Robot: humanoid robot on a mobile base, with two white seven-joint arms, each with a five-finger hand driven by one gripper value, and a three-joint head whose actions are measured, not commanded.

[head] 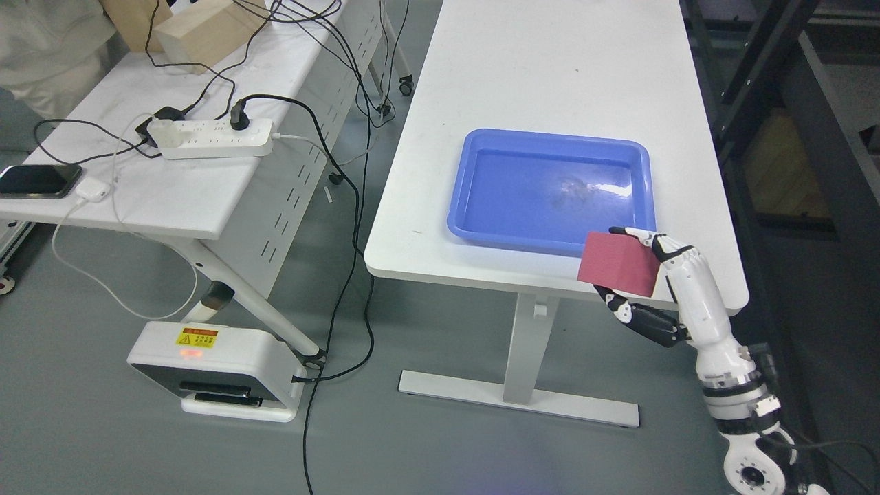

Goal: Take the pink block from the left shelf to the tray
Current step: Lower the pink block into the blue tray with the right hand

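Observation:
My right hand (619, 265) comes in from the lower right and is shut on the pink block (619, 263), with fingers above it and the thumb below. The block hangs over the near edge of the white table (550, 62), just in front of the near right corner of the blue tray (550, 185). The tray holds nothing. A shelf is in view.
A second white table (172, 192) at the left carries a power strip (213, 137), cables, a phone (38, 180) and wooden boxes (206, 31). A white device (213, 371) sits on the grey floor. A dark rack (811, 137) stands at the right.

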